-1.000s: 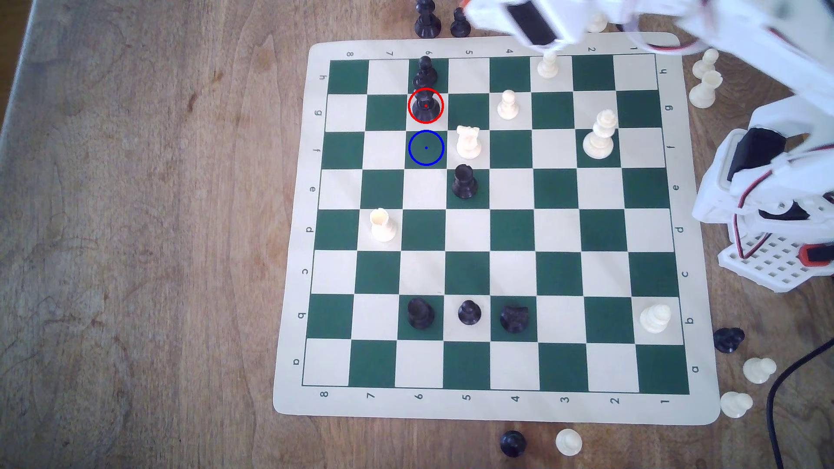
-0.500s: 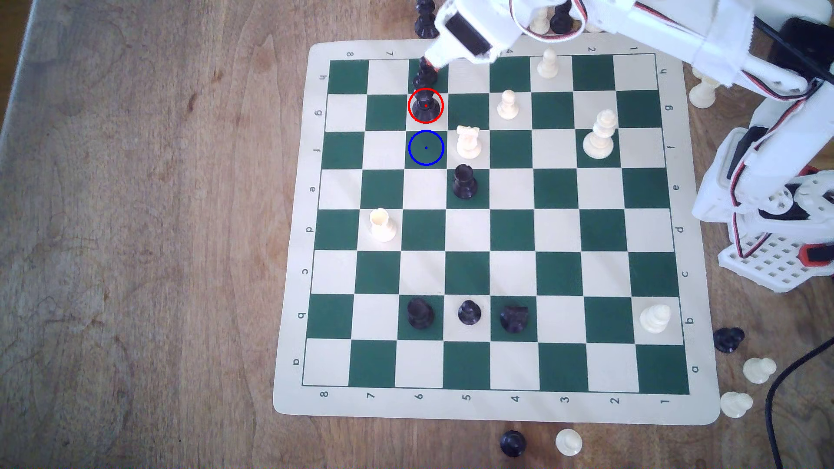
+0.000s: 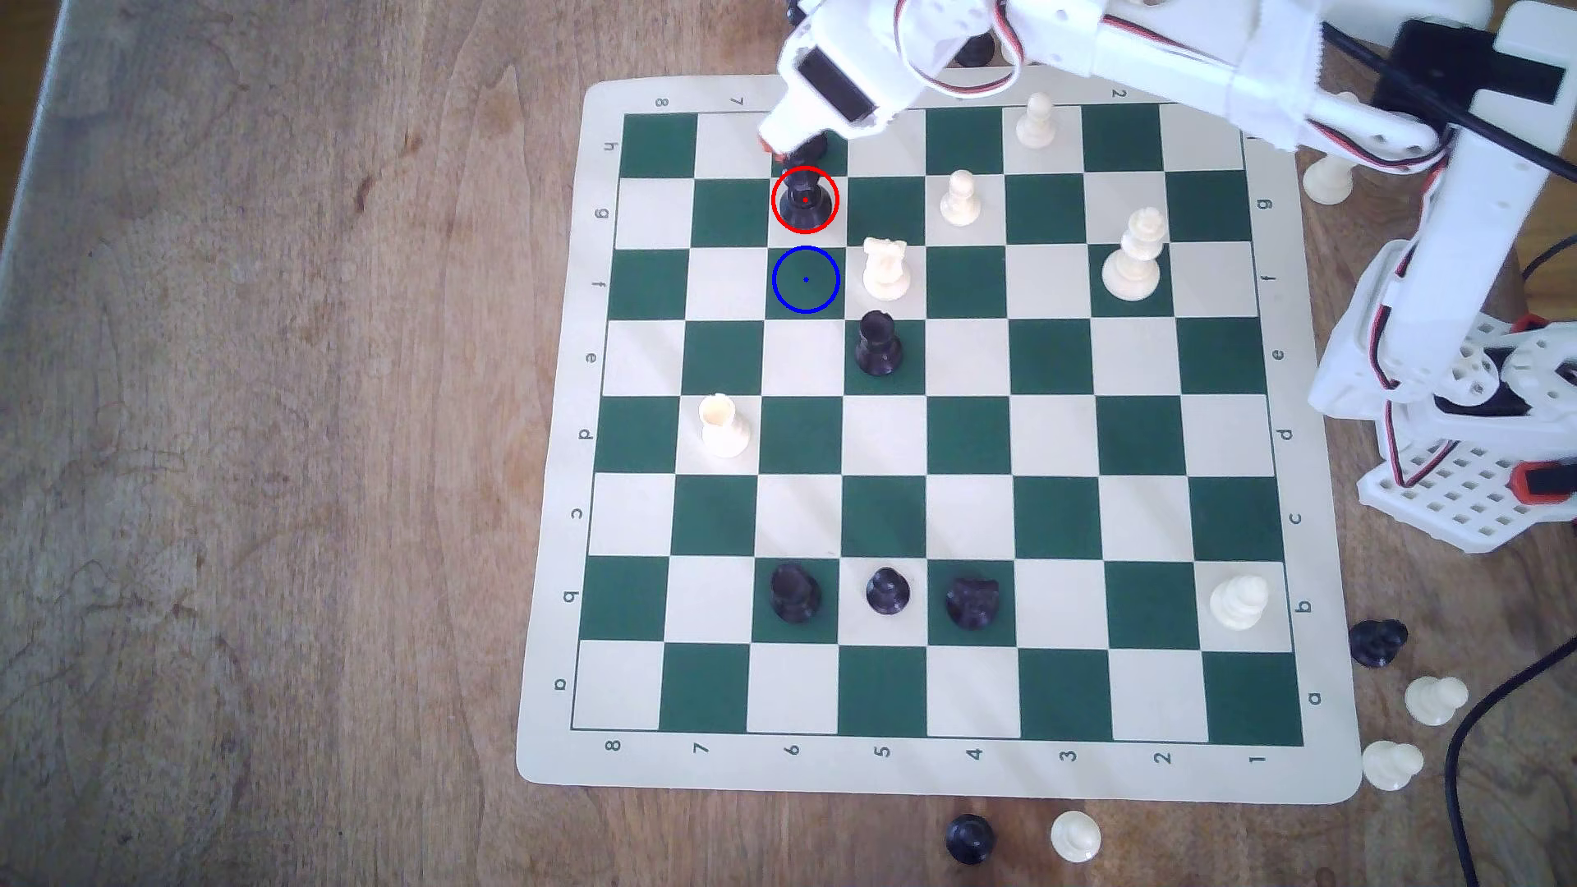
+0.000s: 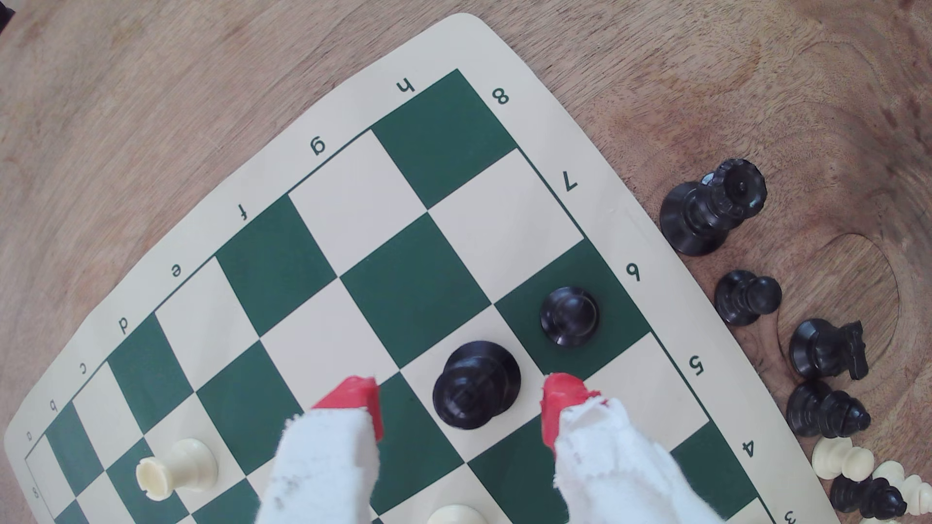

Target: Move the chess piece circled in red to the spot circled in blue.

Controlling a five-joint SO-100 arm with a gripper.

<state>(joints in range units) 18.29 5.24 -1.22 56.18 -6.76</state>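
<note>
Tall black chess piece (image 3: 805, 205) upright on g6 inside the red ring, blue-ringed spot (image 3: 805, 280) just beside on f6. Gripper (image 4: 461, 400) spread wide above, red fingertips (image 4: 353, 398) flanking it without touching. Black pawn (image 4: 569, 316) next door on h6.

the chess mat (image 3: 555, 478) carries printed border coordinates: letters a to h along both side margins, numbers 1 to 8 along the near edge, repeated on the far edge where partly covered. in the wrist view, letters a to h and numbers 3 to 8 are legible.
</note>
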